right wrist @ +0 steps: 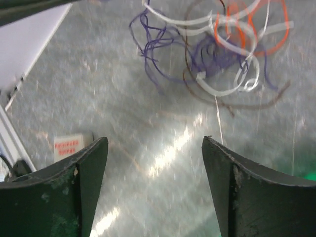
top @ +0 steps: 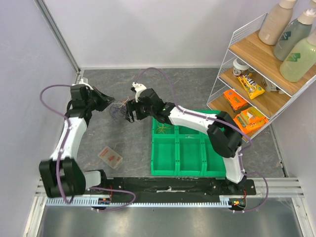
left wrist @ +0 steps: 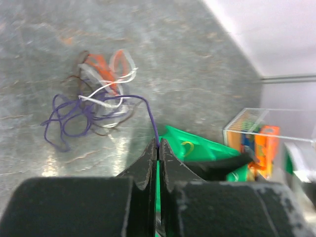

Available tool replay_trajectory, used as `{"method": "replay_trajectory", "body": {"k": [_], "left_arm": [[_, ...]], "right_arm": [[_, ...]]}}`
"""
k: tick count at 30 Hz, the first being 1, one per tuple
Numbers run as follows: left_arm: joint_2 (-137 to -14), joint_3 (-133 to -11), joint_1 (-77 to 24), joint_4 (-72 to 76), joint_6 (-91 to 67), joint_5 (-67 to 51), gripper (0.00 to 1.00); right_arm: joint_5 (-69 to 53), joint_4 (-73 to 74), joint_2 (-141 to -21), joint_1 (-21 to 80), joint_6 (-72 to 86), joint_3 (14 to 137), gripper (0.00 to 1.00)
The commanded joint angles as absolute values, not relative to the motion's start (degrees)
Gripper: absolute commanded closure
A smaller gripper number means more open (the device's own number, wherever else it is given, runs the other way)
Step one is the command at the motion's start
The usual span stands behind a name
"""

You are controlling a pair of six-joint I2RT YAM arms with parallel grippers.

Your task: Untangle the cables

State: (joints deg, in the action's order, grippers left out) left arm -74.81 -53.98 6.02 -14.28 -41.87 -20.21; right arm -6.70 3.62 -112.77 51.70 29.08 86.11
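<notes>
The cables (top: 118,109) lie as a small tangle on the grey table between my two grippers. In the left wrist view the tangle (left wrist: 96,106) shows purple, white, orange and dark wires. My left gripper (left wrist: 158,144) is shut on the purple wire (left wrist: 150,118), which runs from the tangle up into its tips. In the top view it (top: 109,101) sits just left of the tangle. My right gripper (right wrist: 155,140) is open and empty, its fingers (right wrist: 94,158) above bare table just short of the tangle (right wrist: 217,54). In the top view it (top: 129,114) is at the tangle's right.
A green compartment tray (top: 182,148) lies right of the cables, a yellow wire (left wrist: 186,146) in it. A small clear box (top: 110,157) lies near the front left. A wire shelf (top: 256,74) with snacks and bottles stands at the right. Grey walls close the back and left.
</notes>
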Motion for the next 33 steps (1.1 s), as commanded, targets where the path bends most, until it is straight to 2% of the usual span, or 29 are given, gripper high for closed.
{"method": "replay_trajectory", "body": {"k": [1,4,7,9,13,16,21,23,26,33], "left_arm": [[-65.50,-53.70,6.24,-16.61,-40.51,-24.78,0.98],[-60.75,-54.75,6.24,-17.31,-42.09,-28.29,0.98],[-56.53,-58.00,6.15,-17.23,-43.50,-31.54,0.98],[-53.89,-62.73,6.15,-18.10,-44.21,-31.47,0.98],[-52.12,-75.63,6.15,-20.13,-45.09,-29.79,0.98],[-55.79,-92.22,6.15,-22.23,-45.35,-31.28,0.98],[-68.54,-127.82,6.24,-29.53,-43.51,-29.63,0.98],[-72.23,-136.97,6.15,-29.10,-44.64,-28.48,0.98],[-76.11,-141.67,6.33,-26.73,-48.32,-28.74,0.98],[-79.80,-143.78,6.33,-10.67,-62.46,-34.88,0.98]], "right_arm": [[-4.13,-5.17,-119.52,51.68,32.42,95.61,0.13],[-3.78,-13.16,-124.70,51.77,36.11,98.34,0.09],[-0.36,-15.73,-130.50,51.68,39.63,102.55,0.10],[1.84,-16.43,-133.49,51.16,42.35,105.63,0.16],[3.33,-13.03,-140.87,50.71,45.00,116.25,0.36],[5.10,-7.31,-146.76,50.45,44.74,123.82,0.41],[6.59,-6.85,-147.66,49.05,44.39,123.31,0.41],[6.77,-6.59,-147.92,48.61,43.16,123.49,0.41],[5.80,-6.42,-148.10,48.08,41.14,123.58,0.38],[7.03,-2.65,-152.39,47.55,37.00,128.13,0.24]]}}
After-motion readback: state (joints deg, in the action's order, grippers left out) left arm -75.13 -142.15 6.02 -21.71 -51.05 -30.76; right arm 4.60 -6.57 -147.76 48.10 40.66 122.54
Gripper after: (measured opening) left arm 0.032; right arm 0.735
